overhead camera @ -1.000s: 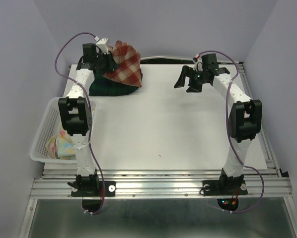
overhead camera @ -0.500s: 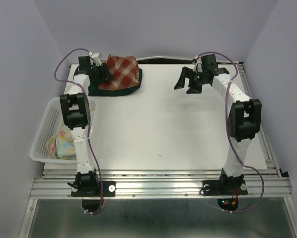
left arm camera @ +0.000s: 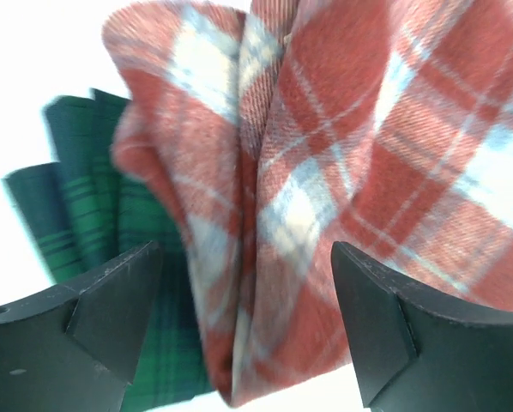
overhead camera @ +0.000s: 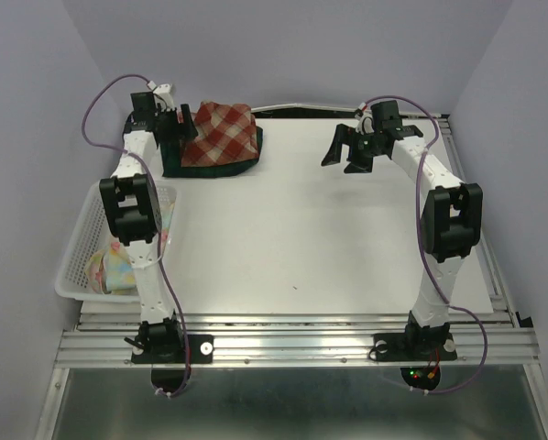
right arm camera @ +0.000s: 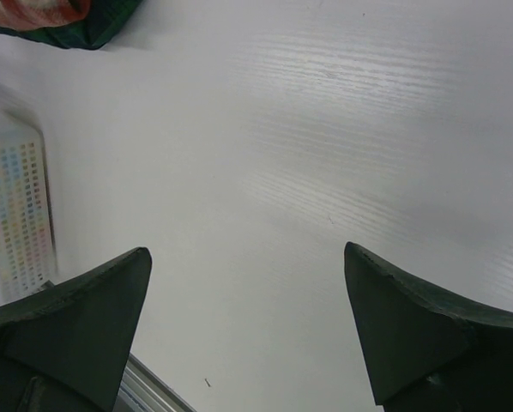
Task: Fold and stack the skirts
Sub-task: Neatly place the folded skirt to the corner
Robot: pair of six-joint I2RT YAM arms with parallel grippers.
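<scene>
The red-and-cream plaid skirt (overhead camera: 221,131) lies folded on top of the dark green-navy plaid skirt (overhead camera: 208,166) at the table's far left. My left gripper (overhead camera: 177,124) sits at the stack's left edge, open. In the left wrist view the red plaid skirt (left arm camera: 325,172) lies loose in the wide gap of the left gripper (left arm camera: 248,318), with the green plaid skirt (left arm camera: 85,215) under it. The pastel flowered skirt (overhead camera: 109,268) lies in the basket. My right gripper (overhead camera: 347,151) hangs open and holds nothing above the far right of the table; in its wrist view the right gripper (right arm camera: 248,318) has only table between its fingers.
A white mesh basket (overhead camera: 76,247) stands on the table's left edge beside the left arm, and also shows as the basket (right arm camera: 16,215) in the right wrist view. The white table (overhead camera: 320,238) ends in a metal rail (overhead camera: 301,346) at the near edge.
My left gripper has opened and let go of the red plaid skirt, which dropped flat onto the green one. The left wrist drew back to the left. The right arm stayed still.
</scene>
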